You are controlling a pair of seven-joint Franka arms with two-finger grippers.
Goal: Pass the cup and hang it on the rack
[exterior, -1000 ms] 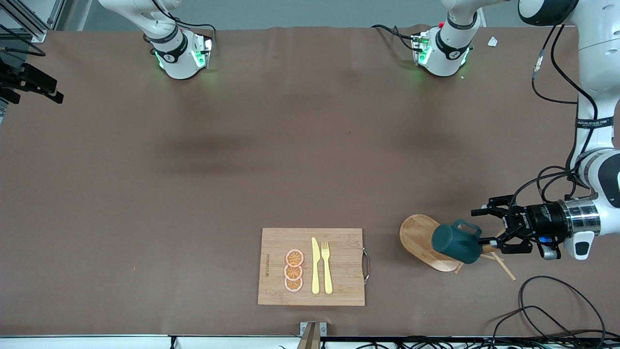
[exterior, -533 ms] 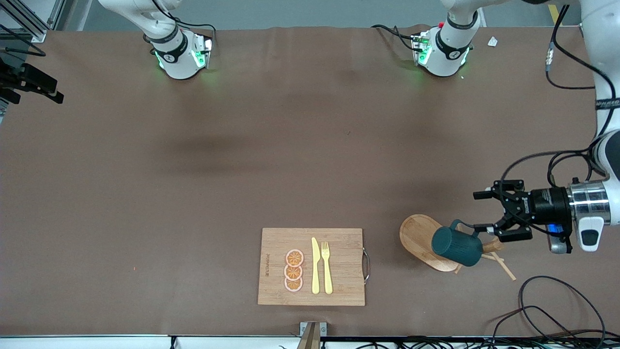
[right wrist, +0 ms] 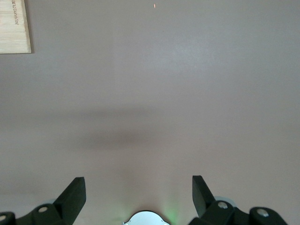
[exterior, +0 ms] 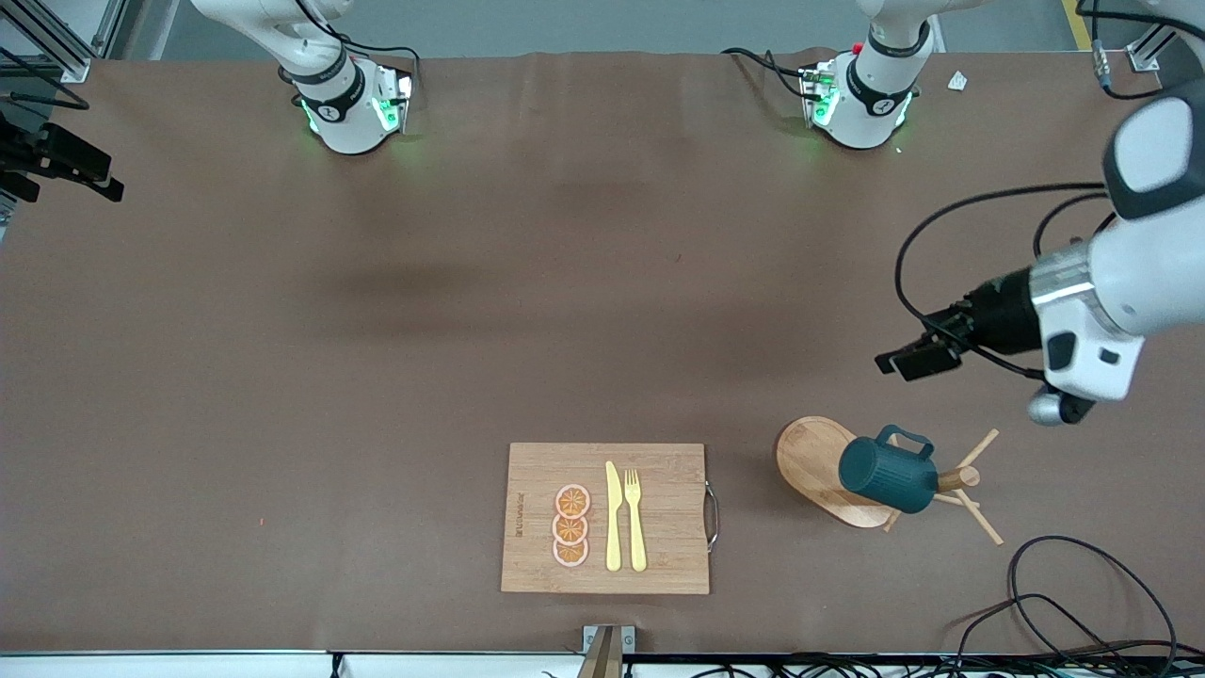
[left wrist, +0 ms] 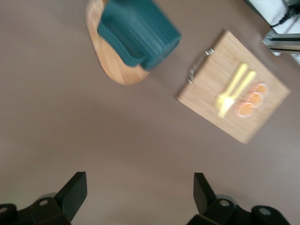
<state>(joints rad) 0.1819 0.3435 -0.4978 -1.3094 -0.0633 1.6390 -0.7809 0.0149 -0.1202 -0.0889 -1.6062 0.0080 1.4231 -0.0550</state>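
The left gripper (exterior: 918,360) has drawn back from the cup (exterior: 889,476) and risen, its fingers (left wrist: 72,192) spread wide and empty. The cup hangs on the rack (exterior: 828,466), below this gripper. The right gripper (right wrist: 138,197) waits, fingers apart, over bare table (right wrist: 187,93).

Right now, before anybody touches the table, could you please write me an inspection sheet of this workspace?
Surface: brown table cover, small crumbs only.
Job's things: dark teal ribbed cup hangs by its handle on the light wooden peg rack with oval base.
Clutter: rectangular bamboo cutting board with three orange slices, yellow knife and yellow fork.
End effectors: left end effector open, empty, in the air above the table, farther from the front camera than the rack; right end effector open, empty, over bare table; that arm waits.
Cables: black loops at the left arm's end of the table.
Surroundings: two lit arm bases.
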